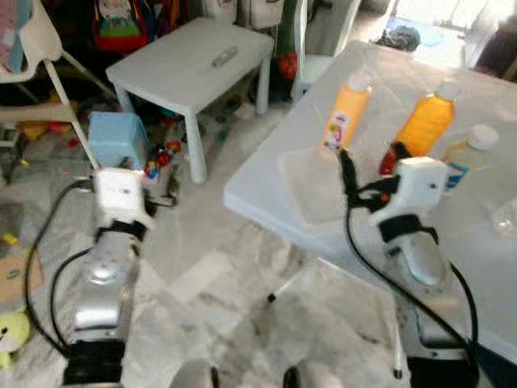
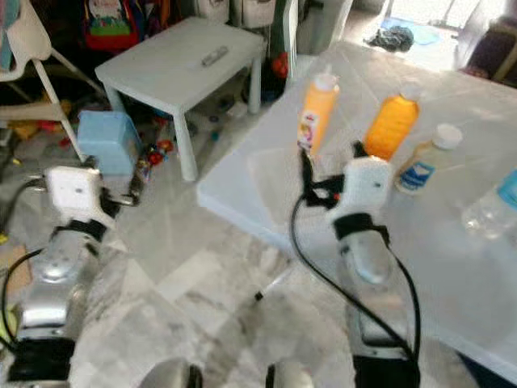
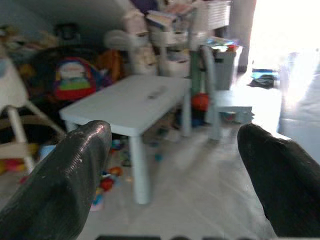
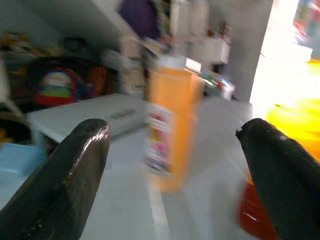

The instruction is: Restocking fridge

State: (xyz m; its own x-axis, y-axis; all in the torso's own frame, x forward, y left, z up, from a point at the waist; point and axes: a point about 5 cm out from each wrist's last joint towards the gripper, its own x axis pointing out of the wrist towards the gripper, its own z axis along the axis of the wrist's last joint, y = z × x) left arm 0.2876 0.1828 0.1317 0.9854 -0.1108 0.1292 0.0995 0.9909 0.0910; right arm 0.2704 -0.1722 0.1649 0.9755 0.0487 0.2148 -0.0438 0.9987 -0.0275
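The right gripper has its fingers wide open and empty, near the tall orange bottle on the table. A bump could tip it. The left gripper is open and empty too.

The tall orange translucent plastic bottle looks smooth, with a glossy paper-like label; the white rectangular tabletop is smooth, faintly sheened. The pale marbled floor looks polished; black gripper fingers appear matt, finely textured.

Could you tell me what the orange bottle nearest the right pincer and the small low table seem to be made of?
Orange bottle: probably plastic, translucent and slightly glossy; the juice colour shows through, with a white cap and printed label. Small low table: likely moulded plastic or painted wood, matte white with a smooth, even top and plain legs; the look leaves it open.
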